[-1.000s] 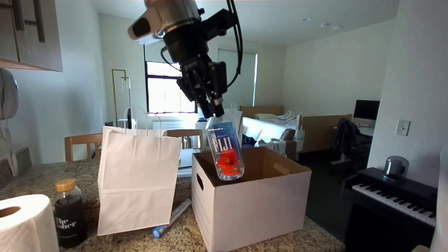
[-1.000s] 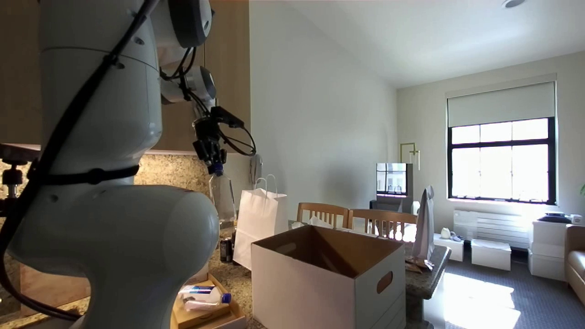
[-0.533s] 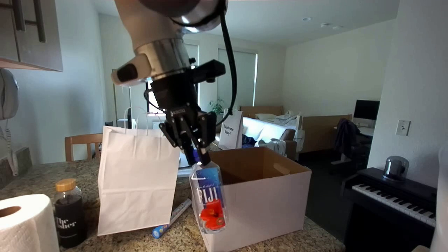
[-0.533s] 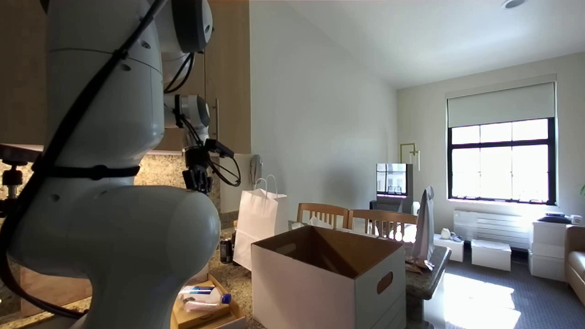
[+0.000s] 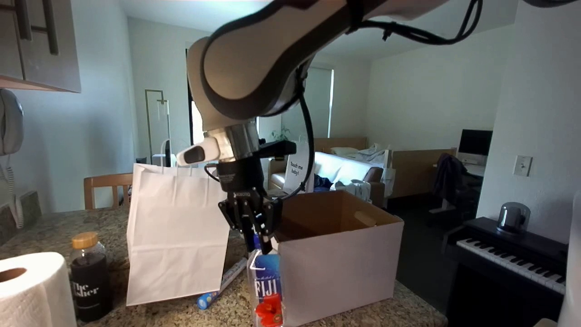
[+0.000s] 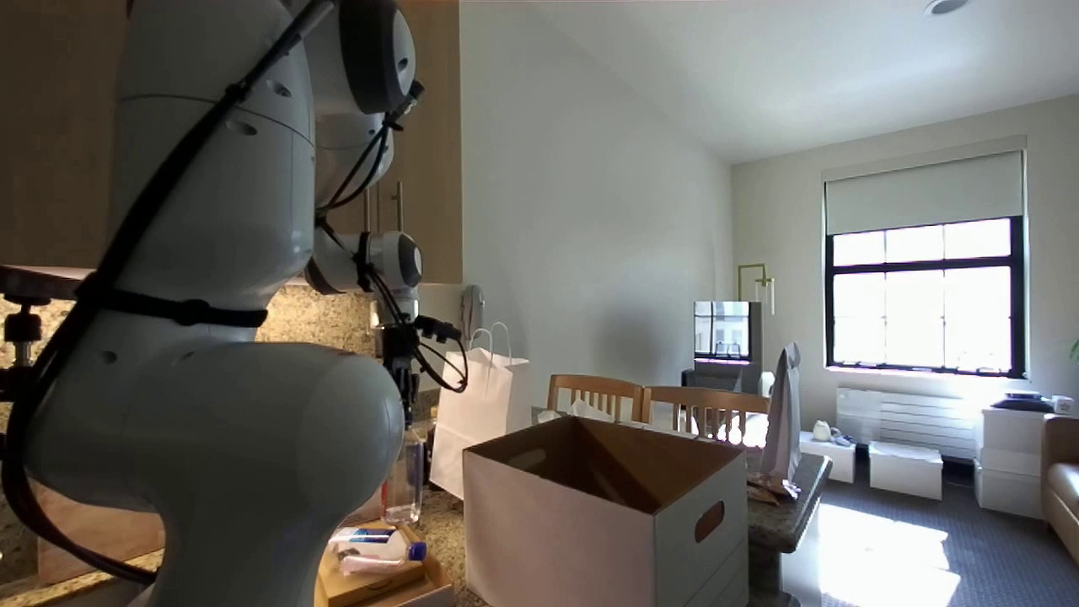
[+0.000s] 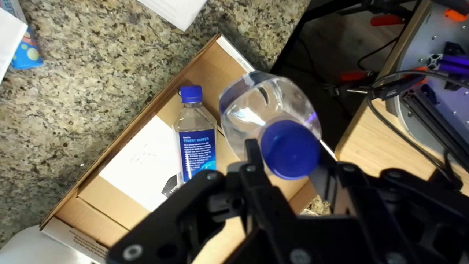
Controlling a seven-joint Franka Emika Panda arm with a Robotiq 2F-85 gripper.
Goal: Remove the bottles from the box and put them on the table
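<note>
- While black fingers [image 5: 266, 246] pinch a clear plastic bottle [image 5: 268, 281] with a blue cap and a blue FIJI label by its capped neck, we see it roughly upright.
- We find that bottle outside the large white cardboard box [image 5: 340, 268] with a brown inside, near it but apart from it.
- In the wrist view it shows over one end of a shallow brown cardboard tray [image 7: 113, 201]; we cannot tell whether its base touches anything.
- A second clear plastic bottle [image 7: 198, 146], blue-capped and blue-labelled, lies on its side in the tray.
- The box stands open-topped on a speckled grey-brown stone counter [image 7: 91, 84].
- Between the box and a white paper bag [image 5: 179, 236] with looped handles, we note a blue patterned tube [image 5: 228, 278] lying down.
- On the bag's other side stand a dark jar [image 5: 91, 281] with a wood-coloured lid and a white paper towel roll [image 5: 36, 290].
</note>
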